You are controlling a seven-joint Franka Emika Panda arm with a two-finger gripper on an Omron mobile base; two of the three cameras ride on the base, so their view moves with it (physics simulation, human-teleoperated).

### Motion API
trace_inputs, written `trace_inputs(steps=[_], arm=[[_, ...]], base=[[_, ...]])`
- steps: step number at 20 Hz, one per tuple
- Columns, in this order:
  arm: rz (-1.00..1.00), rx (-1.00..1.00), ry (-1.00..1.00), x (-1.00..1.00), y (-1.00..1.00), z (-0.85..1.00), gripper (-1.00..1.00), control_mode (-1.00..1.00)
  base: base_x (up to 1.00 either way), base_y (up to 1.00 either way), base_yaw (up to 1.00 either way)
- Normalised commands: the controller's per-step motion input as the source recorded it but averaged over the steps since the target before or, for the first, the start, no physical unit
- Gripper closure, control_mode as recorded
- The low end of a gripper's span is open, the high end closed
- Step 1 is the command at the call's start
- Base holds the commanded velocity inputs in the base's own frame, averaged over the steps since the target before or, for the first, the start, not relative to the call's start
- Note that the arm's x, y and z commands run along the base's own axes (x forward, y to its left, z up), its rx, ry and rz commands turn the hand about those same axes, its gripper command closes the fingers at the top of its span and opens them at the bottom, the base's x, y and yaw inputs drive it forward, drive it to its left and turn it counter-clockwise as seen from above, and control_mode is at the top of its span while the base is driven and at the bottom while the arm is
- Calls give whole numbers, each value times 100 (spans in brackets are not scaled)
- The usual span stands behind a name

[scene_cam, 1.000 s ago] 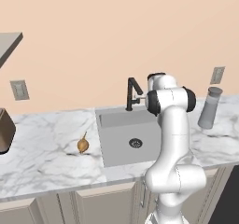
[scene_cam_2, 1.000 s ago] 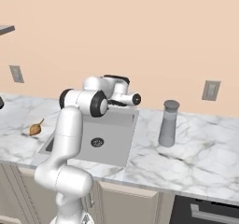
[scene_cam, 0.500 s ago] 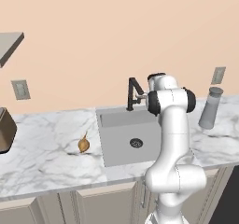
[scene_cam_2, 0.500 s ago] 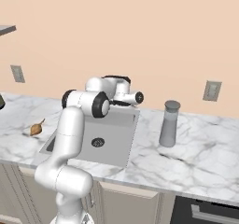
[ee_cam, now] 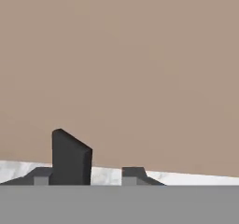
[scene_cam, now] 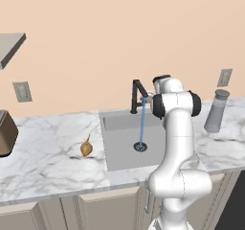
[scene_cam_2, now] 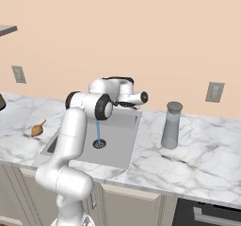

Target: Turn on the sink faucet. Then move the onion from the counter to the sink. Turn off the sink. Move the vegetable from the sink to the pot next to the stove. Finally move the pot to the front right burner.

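Note:
The black sink faucet [scene_cam: 138,93] stands at the back of the sink [scene_cam: 119,163], and a thin blue stream of water [scene_cam: 142,124] runs from its spout to the drain. My gripper [scene_cam: 148,98] hovers just right of the faucet, open. In the hand view a black faucet part [ee_cam: 70,158] rises between the fingertips [ee_cam: 41,177], close to the left one, with a gap beside it. The golden-brown onion [scene_cam: 86,148] lies on the marble counter [scene_cam: 43,162] left of the sink, and it appears again as the onion [scene_cam_2: 36,129] in the right base view. The pot is out of view.
A grey lidded jar [scene_cam: 216,111] stands on the counter right of the sink. A brown object [scene_cam: 5,133] sits at the far left edge. Wall outlets [scene_cam: 21,91] flank the sink. A dark appliance front [scene_cam_2: 207,215] shows at the lower right.
Water now streams from the faucet into the sink, where none showed before. The arm has barely moved.

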Motion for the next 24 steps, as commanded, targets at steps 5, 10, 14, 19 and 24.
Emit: trace_inputs(steps=[5, 10, 14, 19, 24], arm=[[0, 2, 0, -8, -11, -2, -100, -100], [0, 2, 0, -23, -5, 0, -100, -100], [0, 1, 0, -36, -3, 6, -100, -100], [0, 0, 0, -21, 0, 19, -100, -100], [0, 0, 0, 0, 0, 28, -100, -100]], base=[[0, 0, 0], [0, 0, 0], [0, 0, 0], [0, 0, 0], [0, 0, 0]])
